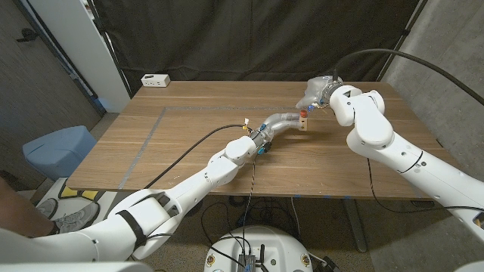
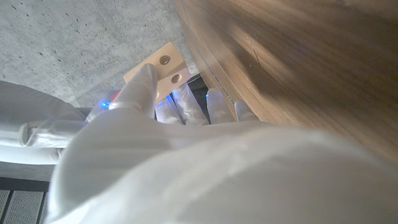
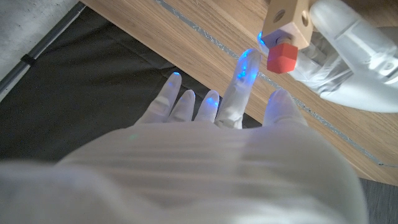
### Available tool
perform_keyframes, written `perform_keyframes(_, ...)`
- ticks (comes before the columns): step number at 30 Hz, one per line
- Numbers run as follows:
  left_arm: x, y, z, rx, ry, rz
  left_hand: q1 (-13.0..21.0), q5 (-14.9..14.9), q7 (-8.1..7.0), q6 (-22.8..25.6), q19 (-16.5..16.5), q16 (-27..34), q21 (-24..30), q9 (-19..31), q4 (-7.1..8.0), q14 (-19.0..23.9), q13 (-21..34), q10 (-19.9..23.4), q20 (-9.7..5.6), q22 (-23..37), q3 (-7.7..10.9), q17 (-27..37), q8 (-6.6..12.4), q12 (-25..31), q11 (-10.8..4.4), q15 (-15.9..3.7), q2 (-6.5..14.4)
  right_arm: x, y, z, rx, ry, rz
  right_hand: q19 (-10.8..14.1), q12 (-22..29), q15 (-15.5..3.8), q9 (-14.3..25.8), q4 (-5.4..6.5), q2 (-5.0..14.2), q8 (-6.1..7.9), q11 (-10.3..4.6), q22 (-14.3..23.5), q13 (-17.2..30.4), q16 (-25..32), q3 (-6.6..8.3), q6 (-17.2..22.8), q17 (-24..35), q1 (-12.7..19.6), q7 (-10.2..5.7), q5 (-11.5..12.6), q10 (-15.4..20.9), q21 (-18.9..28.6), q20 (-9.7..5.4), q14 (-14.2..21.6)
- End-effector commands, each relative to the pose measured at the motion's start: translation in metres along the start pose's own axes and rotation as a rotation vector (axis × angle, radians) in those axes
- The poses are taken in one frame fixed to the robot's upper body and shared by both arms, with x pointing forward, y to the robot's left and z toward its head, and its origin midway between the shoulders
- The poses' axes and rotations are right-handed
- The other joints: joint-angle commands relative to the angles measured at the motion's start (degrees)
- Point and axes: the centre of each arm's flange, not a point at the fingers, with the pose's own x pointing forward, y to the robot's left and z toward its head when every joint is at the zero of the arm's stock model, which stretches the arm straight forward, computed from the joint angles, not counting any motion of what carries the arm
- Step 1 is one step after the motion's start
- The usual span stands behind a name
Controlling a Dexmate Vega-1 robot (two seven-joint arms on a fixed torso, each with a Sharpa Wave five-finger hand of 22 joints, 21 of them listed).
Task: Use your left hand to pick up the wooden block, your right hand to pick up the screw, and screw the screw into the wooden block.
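Gripped by the left hand [image 1: 281, 122], the wooden block [image 1: 303, 122] is held up off the desk [image 1: 189, 151], out over its far middle, and that height is what gives the other hand room to work. In the left wrist view the fingers [image 2: 144, 84] are seen clamped on the block's side, with two drilled holes left uncovered. The red screw [image 3: 283, 57] is seated against the block's upper face, its head standing proud, so it is judged to be started but not driven home. The right hand [image 1: 318, 94] is brought in close beside the block, and its fingers [image 3: 244, 81] are spread apart with nothing pinched between them; one fingertip is placed just beside the red head. A fresh pinch for the next turn is probably being lined up, though that is only inferred.
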Motion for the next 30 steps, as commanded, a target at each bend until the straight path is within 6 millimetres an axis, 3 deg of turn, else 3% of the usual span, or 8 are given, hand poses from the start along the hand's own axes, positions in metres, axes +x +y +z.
perform_keyframes(1,0.005,0.006,0.005,0.011,0.0,-0.015,-4.18,0.18,3.2,4.36,0.37,0.32,0.17,0.26,4.51,0.69,0.06,0.38,0.15,0.32,4.82,0.03,0.51,0.37,0.05,0.09,4.9,-0.006,-0.006,-0.008,0.07,0.02,-0.039,0.5,-0.27,-1.23,0.1,0.43,0.17,-1.36,0.84,0.27,0.13,-0.2,-0.27,-2.85,0.13,-1.27,-0.24,0.09,0.42,0.39,0.7,0.76)
perform_keyframes(2,0.005,0.006,0.005,0.012,0.001,-0.016,-4.18,0.18,3.23,4.34,0.37,0.31,0.17,0.26,4.5,0.66,0.06,0.39,0.16,0.32,4.81,0.03,0.5,0.37,0.03,0.07,4.88,-0.006,-0.006,-0.01,0.082,0.018,-0.042,0.64,-0.34,-1.02,0.12,0.41,0.25,-1.82,0.76,0.27,0.14,-0.08,-0.26,-3.88,0.11,-1.39,-0.44,0.12,0.42,0.42,0.78,1.24)
perform_keyframes(3,0.006,0.007,0.005,0.013,0.001,-0.018,-4.2,0.17,3.26,4.29,0.37,0.31,0.17,0.26,4.51,0.65,0.05,0.39,0.17,0.32,4.8,0.04,0.47,0.36,0.03,0.09,4.88,-0.007,-0.005,-0.011,0.093,0.021,-0.044,0.71,-0.4,-0.9,0.16,0.33,0.25,-2.06,1.68,0.28,0.14,-0.11,-0.25,-4.35,0.06,-1.45,-0.25,0.14,0.39,0.43,0.85,1.41)
perform_keyframes(8,0.009,0.01,0.007,0.02,0.002,-0.023,-4.16,0.17,3.32,4.14,0.36,0.31,0.16,0.26,4.46,0.64,0.04,0.32,0.19,0.32,4.8,0.04,0.41,0.33,0.01,0.14,4.89,-0.009,-0.003,-0.014,0.133,0.03,-0.064,1.18,-0.54,-0.58,0.24,0.22,0.44,-2.94,2.14,0.29,0.18,-0.14,-0.2,-6.24,0.04,-1.66,-0.56,0.17,0.33,0.54,1.08,1.86)
perform_keyframes(11,0.011,0.012,0.008,0.024,0.001,-0.026,-4.15,0.16,3.37,4.2,0.37,0.3,0.16,0.26,4.44,0.61,0.03,0.33,0.19,0.32,4.8,0.04,0.44,0.33,-0.11,0.07,4.88,-0.01,-0.001,-0.016,0.165,0.041,-0.085,1.56,-0.46,-0.31,0.32,0.11,0.57,-3.45,3.59,0.29,0.22,-0.15,-0.18,-7.32,0.03,-1.8,-0.54,0.15,0.72,0.63,1.22,2.2)
perform_keyframes(20,0.013,0.019,0.013,0.035,-0.001,-0.028,-4.09,0.14,3.28,4.31,0.36,0.29,0.14,0.26,4.34,0.59,0.04,0.49,0.11,0.32,4.76,0.03,0.47,0.39,-0.18,0.0,4.81,-0.01,0.006,-0.023,0.279,0.056,-0.121,3.93,-0.64,-0.19,0.47,-0.43,1.15,-5.28,4.6,0.38,0.3,-0.22,0.0,-11.14,0.08,-1.71,0.01,0.06,0.72,1.26,0.06,2.71)
perform_keyframes(22,0.014,0.021,0.014,0.037,-0.002,-0.027,-4.08,0.13,3.27,4.34,0.37,0.3,0.14,0.26,4.31,0.6,0.04,0.51,0.13,0.32,4.74,0.02,0.49,0.4,-0.12,-0.05,4.78,-0.01,0.007,-0.025,0.302,0.067,-0.134,4.04,-0.65,0.03,0.47,-0.61,1.21,-6.07,4.68,0.4,0.32,-0.32,-0.01,-12.72,0.08,-1.75,-0.05,0.0,0.78,1.18,0.03,2.68)
perform_keyframes(30,0.014,0.028,0.017,0.044,-0.007,-0.022,-3.94,0.13,3.27,4.49,0.38,0.3,0.14,0.26,4.17,0.59,0.01,0.68,0.11,0.32,4.73,0.01,0.54,0.44,-0.18,-0.05,4.72,-0.01,0.011,-0.033,0.375,0.089,-0.172,3.72,-0.78,0.47,0.5,-0.77,1.29,-6.95,5.42,0.4,0.35,-0.52,-0.13,-14.29,0.11,-2.02,0.01,-0.09,0.5,0.9,0.32,2.42)
